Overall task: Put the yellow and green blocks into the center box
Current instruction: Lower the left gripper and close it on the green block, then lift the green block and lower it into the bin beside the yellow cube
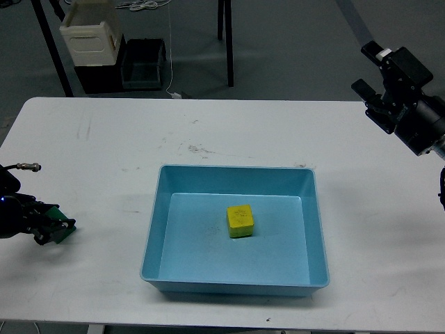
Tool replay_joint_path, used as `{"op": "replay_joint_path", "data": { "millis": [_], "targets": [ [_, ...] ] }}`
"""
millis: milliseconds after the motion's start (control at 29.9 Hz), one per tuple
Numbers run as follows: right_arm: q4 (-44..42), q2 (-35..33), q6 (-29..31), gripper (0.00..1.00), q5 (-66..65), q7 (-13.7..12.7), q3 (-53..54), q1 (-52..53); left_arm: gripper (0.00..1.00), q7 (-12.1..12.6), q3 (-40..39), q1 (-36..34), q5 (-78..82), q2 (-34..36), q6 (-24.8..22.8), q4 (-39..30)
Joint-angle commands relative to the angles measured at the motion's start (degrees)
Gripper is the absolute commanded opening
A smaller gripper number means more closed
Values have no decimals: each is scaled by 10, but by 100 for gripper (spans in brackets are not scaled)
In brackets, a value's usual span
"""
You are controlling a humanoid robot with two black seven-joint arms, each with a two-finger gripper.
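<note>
A white table [104, 139] with faint scuffs and dark specks carries a light-blue tray [314, 229], which sits directly on it, toward the near edge. Left, right and beyond the tray, the tabletop shows only its marked white surface.

Left arm entered low from the left edge, kept close to the counter [104, 139], wrist turned inward. Left pincer [57, 229] pointed right, clamped around the green block [62, 230], only a sliver of it showing between the dark fingers. Right arm reached in from the right edge, raised high over the far right corner of the counter. Right pincer [370, 76] aimed up and left, fingers spread apart, holding nothing.
</note>
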Motion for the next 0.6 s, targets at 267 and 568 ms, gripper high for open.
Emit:
{"op": "replay_joint_path", "data": {
  "millis": [267,568],
  "targets": [
    [-1,-1,-2,99,0,0,0,-3,20,0,-8,-124,-103,34,1,-13],
    [-9,4,-38,99,0,0,1,-12,20,0,-8,-210,-147,73,-7,-152]
  ]
}}
